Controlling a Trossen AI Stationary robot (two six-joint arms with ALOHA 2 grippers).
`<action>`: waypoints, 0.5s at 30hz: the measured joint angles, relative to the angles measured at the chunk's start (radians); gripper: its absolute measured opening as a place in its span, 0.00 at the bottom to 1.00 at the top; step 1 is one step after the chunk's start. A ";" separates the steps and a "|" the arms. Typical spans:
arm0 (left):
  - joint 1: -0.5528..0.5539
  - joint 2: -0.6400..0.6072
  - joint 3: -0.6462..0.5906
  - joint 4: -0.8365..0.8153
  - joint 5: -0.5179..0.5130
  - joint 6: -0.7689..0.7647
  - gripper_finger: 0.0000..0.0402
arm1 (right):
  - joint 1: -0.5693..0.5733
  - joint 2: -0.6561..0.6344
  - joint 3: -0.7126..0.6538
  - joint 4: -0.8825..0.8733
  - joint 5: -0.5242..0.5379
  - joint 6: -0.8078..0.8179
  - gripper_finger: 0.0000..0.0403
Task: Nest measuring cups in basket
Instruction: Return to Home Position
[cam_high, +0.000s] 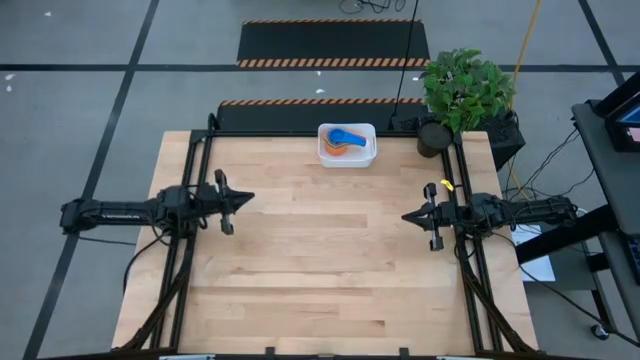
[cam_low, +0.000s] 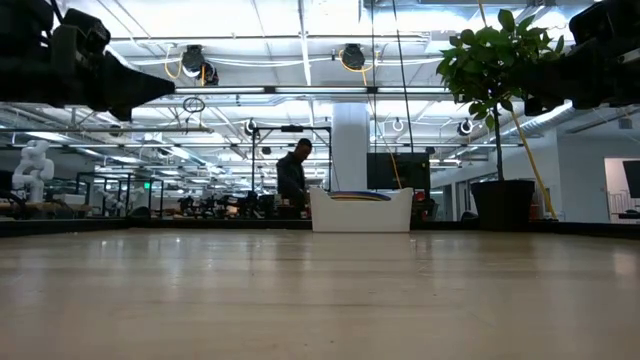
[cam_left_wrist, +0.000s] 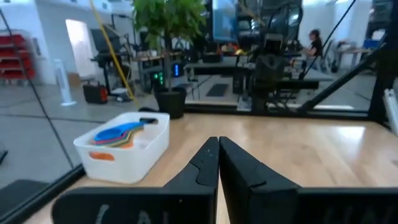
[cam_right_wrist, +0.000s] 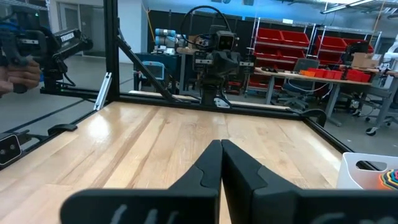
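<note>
the left gripper (cam_high: 245, 198) hangs over the left edge of the wooden table (cam_high: 320, 280), pointing inward across it. its two dark fingers are pressed together tip to tip with nothing between them, as the left wrist view shows plainly. the right gripper (cam_high: 408, 215) mirrors it over the right edge, pointing inward toward the left arm, its fingers likewise closed on nothing. in the low view both arms sit high, well above the tabletop, and the two grippers are well apart with bare wood between them. at the far edge of the table, about midway between the arms, stands the white basket (cam_high: 347, 162), flat on the wood. inside it lie the measuring cups (cam_high: 345, 141), nested as one stack, a blue one uppermost with its handle out to one side, and orange and yellow showing beneath it. just beside the basket, at the far right corner, is a black pot (cam_high: 432, 138) holding a leafy green plant (cam_high: 465, 88). a person (cam_low: 292, 175) stands in the room beyond the table.
</note>
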 joint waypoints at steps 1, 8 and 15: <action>0.004 -0.014 0.000 -0.005 0.012 0.001 0.03 | 0.000 0.000 0.000 0.000 0.000 0.000 0.00; 0.008 -0.098 0.000 -0.137 0.047 -0.030 0.03 | 0.000 0.000 0.000 0.000 0.000 0.000 0.00; 0.008 -0.154 0.000 -0.190 0.073 -0.012 0.01 | 0.000 0.000 0.000 0.000 0.000 0.000 0.00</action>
